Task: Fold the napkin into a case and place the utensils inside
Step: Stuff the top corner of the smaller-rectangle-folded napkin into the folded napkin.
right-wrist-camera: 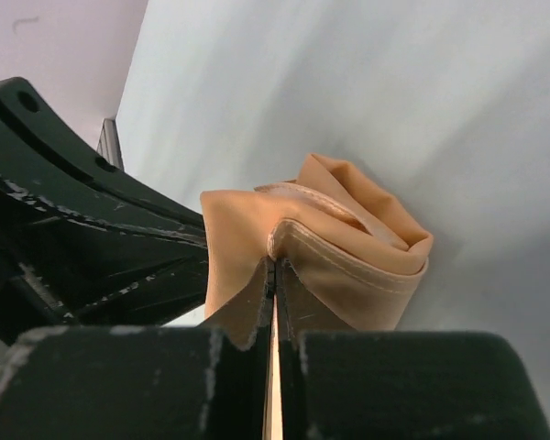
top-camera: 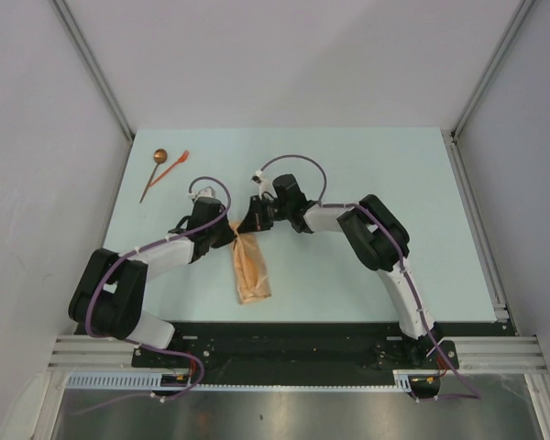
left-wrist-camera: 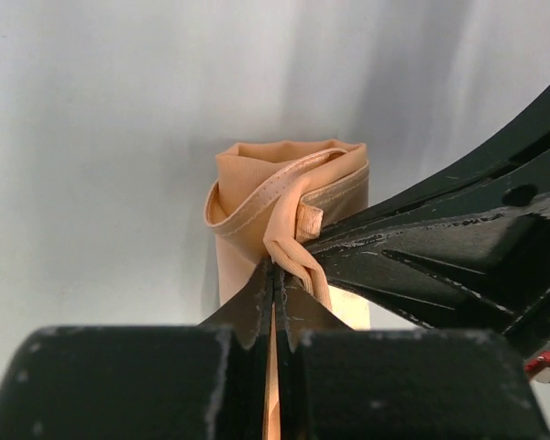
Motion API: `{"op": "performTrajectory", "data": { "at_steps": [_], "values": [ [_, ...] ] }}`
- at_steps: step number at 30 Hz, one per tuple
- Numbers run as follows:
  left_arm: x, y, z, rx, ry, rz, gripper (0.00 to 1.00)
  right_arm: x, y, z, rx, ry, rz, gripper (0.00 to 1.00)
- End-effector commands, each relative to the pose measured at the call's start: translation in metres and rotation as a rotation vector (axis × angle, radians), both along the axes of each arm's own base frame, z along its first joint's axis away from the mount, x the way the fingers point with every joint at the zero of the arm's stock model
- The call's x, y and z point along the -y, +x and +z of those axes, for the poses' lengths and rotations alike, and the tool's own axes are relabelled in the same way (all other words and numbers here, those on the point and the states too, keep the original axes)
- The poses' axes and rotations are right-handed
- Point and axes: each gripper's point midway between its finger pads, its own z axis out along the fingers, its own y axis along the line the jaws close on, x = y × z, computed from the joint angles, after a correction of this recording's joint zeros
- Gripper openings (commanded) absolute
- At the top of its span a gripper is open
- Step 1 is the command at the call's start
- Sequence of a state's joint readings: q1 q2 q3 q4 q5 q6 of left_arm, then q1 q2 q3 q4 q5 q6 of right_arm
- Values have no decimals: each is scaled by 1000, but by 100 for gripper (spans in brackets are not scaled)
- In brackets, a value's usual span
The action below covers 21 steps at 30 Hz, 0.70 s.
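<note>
**Top view.** Nearest the camera is the black base plate [top-camera: 293, 357] carrying both arms. Beyond it lies the case [top-camera: 251, 275], the napkin folded to a narrow tan-orange strip, flat on the counter [top-camera: 376, 165] between the arms. The left fingers [top-camera: 229, 233] and right fingers [top-camera: 251, 222] meet at its far end, close beside each other. The spoon [top-camera: 155, 171] and orange-red fork [top-camera: 178, 165] lie well apart from it, at the far left corner. No writing is legible.

**Left wrist.** The left fingers [left-wrist-camera: 271, 291] are pressed together, pinching a hem at the mouth of the case [left-wrist-camera: 257, 211], which stands rounded open. The right arm's black housing [left-wrist-camera: 440, 247] crowds in just beside it. Risk: the two heads knock together if either one turns.

**Right wrist.** The right fingers [right-wrist-camera: 275, 280] are pressed together on the opposite lip of the case [right-wrist-camera: 348, 247]. Risks, as I judge them:
- Pulling apart too hard lets the layers slide and the pouch unfold.
- One arm must let go to fetch the utensils, and the soft mouth may then slump shut.

No brand or label is readable.
</note>
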<state>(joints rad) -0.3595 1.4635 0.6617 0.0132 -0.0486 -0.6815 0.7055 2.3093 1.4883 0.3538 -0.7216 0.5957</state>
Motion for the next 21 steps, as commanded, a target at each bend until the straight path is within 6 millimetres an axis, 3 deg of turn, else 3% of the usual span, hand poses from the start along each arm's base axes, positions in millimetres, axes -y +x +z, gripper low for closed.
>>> {"op": "performTrajectory", "data": {
  "at_steps": [1, 12, 21],
  "values": [
    [10, 19, 31, 110, -73, 18, 0, -12, -12, -6, -13, 47, 36, 0],
    [-7, 26, 35, 178, -14, 76, 0, -12, -17, -30, -26, -3, 36, 0],
    [-2, 24, 48, 212, -20, 23, 0, -12, -11, -41, 24, -102, 28, 0]
  ]
}}
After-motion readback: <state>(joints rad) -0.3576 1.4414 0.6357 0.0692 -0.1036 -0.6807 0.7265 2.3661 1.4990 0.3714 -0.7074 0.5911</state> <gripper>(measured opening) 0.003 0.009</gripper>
